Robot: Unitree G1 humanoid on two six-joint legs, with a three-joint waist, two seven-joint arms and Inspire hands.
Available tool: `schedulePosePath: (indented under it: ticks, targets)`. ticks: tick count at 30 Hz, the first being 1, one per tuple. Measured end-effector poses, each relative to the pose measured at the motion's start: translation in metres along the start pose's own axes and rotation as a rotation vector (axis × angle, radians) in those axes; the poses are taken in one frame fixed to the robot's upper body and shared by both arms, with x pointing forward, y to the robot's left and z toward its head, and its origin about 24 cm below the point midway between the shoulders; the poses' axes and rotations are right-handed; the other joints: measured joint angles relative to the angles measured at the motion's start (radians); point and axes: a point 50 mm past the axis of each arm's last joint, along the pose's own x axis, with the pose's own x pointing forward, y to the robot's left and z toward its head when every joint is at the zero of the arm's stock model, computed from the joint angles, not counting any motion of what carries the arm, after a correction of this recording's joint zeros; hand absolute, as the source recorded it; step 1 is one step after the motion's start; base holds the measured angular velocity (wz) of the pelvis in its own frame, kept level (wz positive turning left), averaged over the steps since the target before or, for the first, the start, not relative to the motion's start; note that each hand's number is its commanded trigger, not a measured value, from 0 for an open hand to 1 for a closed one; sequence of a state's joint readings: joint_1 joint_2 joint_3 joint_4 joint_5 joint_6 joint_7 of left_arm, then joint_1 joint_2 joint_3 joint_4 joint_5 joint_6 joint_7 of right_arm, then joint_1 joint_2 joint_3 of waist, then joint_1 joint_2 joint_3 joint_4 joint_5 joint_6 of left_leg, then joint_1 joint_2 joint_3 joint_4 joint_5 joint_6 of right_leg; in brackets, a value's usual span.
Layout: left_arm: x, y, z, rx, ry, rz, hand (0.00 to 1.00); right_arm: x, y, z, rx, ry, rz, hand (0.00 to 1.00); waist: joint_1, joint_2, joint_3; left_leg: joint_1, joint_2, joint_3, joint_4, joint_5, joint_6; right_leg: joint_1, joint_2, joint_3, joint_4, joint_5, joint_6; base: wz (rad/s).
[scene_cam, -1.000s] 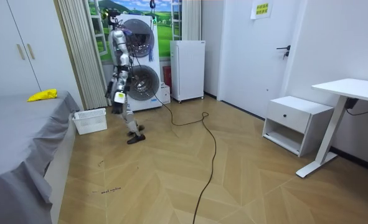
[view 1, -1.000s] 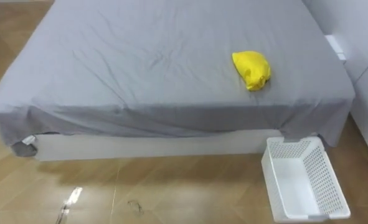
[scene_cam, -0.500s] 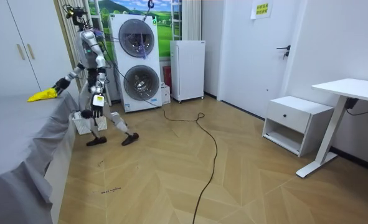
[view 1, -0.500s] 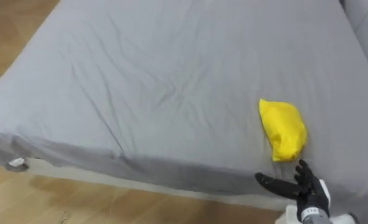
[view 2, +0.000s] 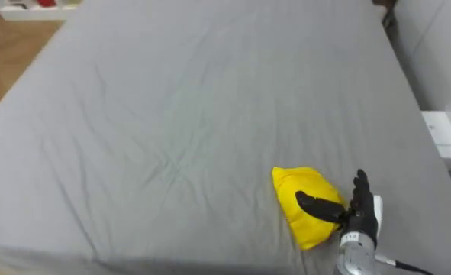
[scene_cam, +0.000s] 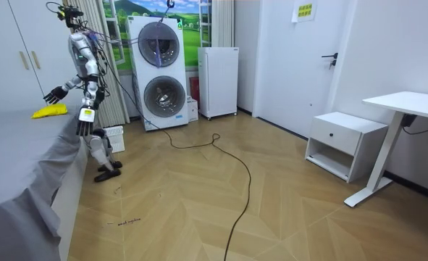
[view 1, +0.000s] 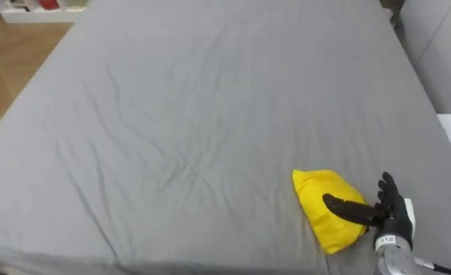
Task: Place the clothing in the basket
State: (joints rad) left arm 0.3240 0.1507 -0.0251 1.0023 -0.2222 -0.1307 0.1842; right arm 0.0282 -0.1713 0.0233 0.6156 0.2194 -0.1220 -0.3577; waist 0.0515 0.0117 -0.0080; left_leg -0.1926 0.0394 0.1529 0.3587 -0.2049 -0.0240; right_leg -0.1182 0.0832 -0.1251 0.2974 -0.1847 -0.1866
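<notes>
Cloth [view 1: 320, 183], yellow and bunched, lies on bed [view 1: 210, 114] near its right edge. Right hand [view 1: 393, 214] has fingers spread and thumb reaching over the cloth, nothing pinched yet. Best to close round the thick middle and lift clear before turning to basket [scene_cam: 116, 136]. Left hand [scene_cam: 81, 128] hangs low; cannot tell its fingers. No legible print.

bed: we're seeing a bed [view 1: 172, 114] with a creased grey sheet [scene_cam: 25, 181] hanging over its edge.
washers: we're logging two stacked front-loaders [scene_cam: 154, 72] at the far wall, with a white fridge [scene_cam: 218, 81] just beside.
right side: we're noting a white nightstand [scene_cam: 344, 143] near a white desk [scene_cam: 409, 109].
door: we're marking it [scene_cam: 300, 58] as closed.
floor: we're seeing wood parquet [scene_cam: 199, 210].
</notes>
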Motion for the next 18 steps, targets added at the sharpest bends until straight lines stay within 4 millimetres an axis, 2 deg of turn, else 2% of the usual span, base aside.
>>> schedulePosePath:
  ticks: [1, 2, 3, 6, 8, 10, 11, 12, 14, 18]
  targets:
    - [-0.001, 0.001, -0.003, -0.001, 0.010, 0.003, 0.00, 0.000, 0.000, 0.000, -0.011, -0.005, -0.005, 0.00, 0.001, -0.003, -0.0027, 0.010, 0.000, 0.000, -0.012, 0.036, 0.012, 0.005, 0.006, 0.010, -0.005, 0.000, 0.000, -0.53]
    - [-0.001, 0.004, -0.006, 0.002, 0.020, 0.012, 0.00, -0.001, 0.002, 0.001, -0.028, -0.015, -0.011, 0.00, 0.007, -0.010, 0.0000, 0.039, -0.002, 0.006, -0.037, 0.048, 0.016, 0.021, 0.003, 0.019, -0.010, 0.000, 0.001, -0.39]
    - [-0.001, 0.006, -0.007, -0.002, 0.028, 0.017, 0.00, 0.000, 0.004, 0.004, -0.027, -0.024, -0.012, 0.00, 0.007, -0.022, 0.0060, 0.059, -0.012, 0.007, -0.063, 0.049, 0.014, 0.034, 0.002, 0.015, -0.024, 0.000, 0.001, -0.30]
    - [0.001, 0.002, -0.005, -0.005, 0.045, 0.010, 0.00, 0.003, 0.004, 0.011, -0.031, -0.047, -0.039, 0.00, 0.005, -0.036, 0.0059, 0.061, -0.016, 0.001, -0.087, 0.049, 0.013, 0.038, 0.001, 0.013, -0.041, 0.000, 0.003, -0.02]
    - [0.004, 0.000, -0.001, -0.002, 0.050, 0.007, 0.00, 0.004, 0.005, 0.014, -0.040, -0.059, -0.047, 0.00, 0.004, -0.036, 0.0070, 0.055, -0.014, -0.003, -0.087, 0.048, 0.012, 0.037, -0.001, 0.005, -0.044, -0.004, 0.012, 0.14]
    - [0.006, -0.002, 0.004, 0.000, 0.055, 0.003, 0.00, 0.006, 0.004, 0.016, -0.051, -0.065, -0.046, 0.00, 0.005, -0.031, 0.0106, 0.051, -0.013, -0.007, -0.086, 0.047, 0.014, 0.037, -0.008, -0.020, -0.043, -0.021, 0.044, 0.20]
    - [0.007, -0.003, 0.006, 0.002, 0.059, -0.001, 0.00, 0.006, 0.004, 0.016, -0.059, -0.062, -0.048, 0.00, 0.005, -0.025, 0.0118, 0.047, -0.013, -0.008, -0.087, 0.047, 0.014, 0.035, -0.011, -0.033, -0.042, -0.031, 0.086, 0.19]
    - [0.008, -0.002, 0.008, 0.002, 0.060, 0.000, 0.00, 0.008, 0.004, 0.014, -0.066, -0.049, -0.054, 0.00, 0.005, -0.022, 0.0126, 0.045, -0.012, -0.008, -0.090, 0.048, 0.016, 0.032, -0.013, -0.041, -0.044, -0.040, 0.112, 0.18]
    - [0.009, -0.002, 0.010, -0.001, 0.064, 0.001, 0.00, 0.010, 0.002, 0.004, -0.095, 0.003, -0.069, 0.00, 0.006, -0.023, 0.0134, 0.044, -0.016, -0.010, -0.092, 0.048, 0.017, 0.033, -0.017, -0.051, -0.055, -0.047, 0.124, 0.17]
    - [0.010, -0.004, 0.012, 0.006, 0.072, -0.017, 0.00, 0.009, 0.000, -0.020, -0.175, 0.127, -0.054, 0.00, 0.013, -0.025, 0.0148, 0.044, -0.028, -0.018, -0.108, 0.048, 0.020, 0.030, -0.027, -0.068, -0.060, -0.045, 0.122, 0.14]
